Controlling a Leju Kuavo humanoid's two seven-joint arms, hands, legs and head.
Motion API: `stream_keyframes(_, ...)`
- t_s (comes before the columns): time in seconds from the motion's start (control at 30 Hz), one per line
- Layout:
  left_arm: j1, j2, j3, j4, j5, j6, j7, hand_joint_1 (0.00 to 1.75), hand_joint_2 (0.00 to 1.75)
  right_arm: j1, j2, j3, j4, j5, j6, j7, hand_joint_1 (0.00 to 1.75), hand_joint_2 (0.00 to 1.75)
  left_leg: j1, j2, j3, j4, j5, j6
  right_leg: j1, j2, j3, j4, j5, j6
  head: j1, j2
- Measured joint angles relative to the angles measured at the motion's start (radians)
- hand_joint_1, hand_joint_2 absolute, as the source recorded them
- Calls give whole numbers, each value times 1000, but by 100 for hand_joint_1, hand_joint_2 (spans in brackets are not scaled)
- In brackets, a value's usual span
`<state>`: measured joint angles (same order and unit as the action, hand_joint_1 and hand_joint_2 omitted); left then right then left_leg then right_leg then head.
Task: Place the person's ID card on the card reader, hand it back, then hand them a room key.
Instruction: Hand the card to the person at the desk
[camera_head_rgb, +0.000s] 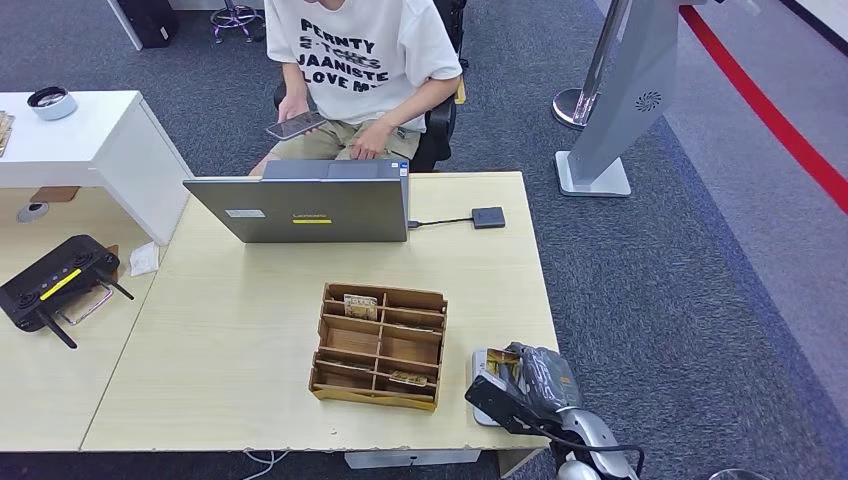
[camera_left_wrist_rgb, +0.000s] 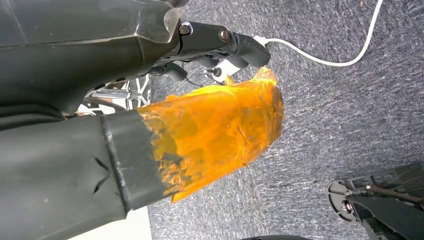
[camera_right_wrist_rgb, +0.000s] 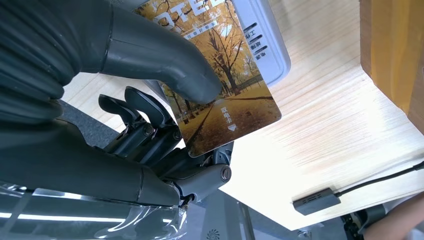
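My right hand (camera_head_rgb: 527, 384) is at the table's near right corner, over the pale grey card reader (camera_head_rgb: 481, 371). In the right wrist view its thumb (camera_right_wrist_rgb: 165, 62) and dark fingers (camera_right_wrist_rgb: 145, 112) pinch a card (camera_right_wrist_rgb: 232, 97) printed with autumn trees. The card lies tilted above the card reader (camera_right_wrist_rgb: 267, 47), and I cannot tell whether it touches it. The person (camera_head_rgb: 360, 60) sits behind the laptop, holding a phone (camera_head_rgb: 295, 125). My left hand (camera_left_wrist_rgb: 200, 130) hangs over the carpet with orange film round its thumb and nothing in it.
A wooden divided box (camera_head_rgb: 380, 346) stands mid-table left of the reader, with cards in four compartments (camera_head_rgb: 361, 306). The open laptop (camera_head_rgb: 300, 205) stands at the far edge, a small black dongle (camera_head_rgb: 488, 217) cabled beside it. A black controller (camera_head_rgb: 55, 280) lies on the left table.
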<state>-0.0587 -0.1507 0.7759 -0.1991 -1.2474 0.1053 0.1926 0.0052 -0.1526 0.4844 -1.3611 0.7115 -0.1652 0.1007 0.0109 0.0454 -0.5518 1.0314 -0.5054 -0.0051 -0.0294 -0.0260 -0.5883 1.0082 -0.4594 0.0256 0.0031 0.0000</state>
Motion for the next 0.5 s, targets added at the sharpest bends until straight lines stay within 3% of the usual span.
stream_keyframes(0.5, 0, 0, 0, 0, -1, 0, 0, 0, 0, 0, 0, 0, 0, 0, 0, 0, 175, 175, 0, 0, 0, 0, 0, 0, 0, 0, 0, 0, 0, 0, 0, 0)
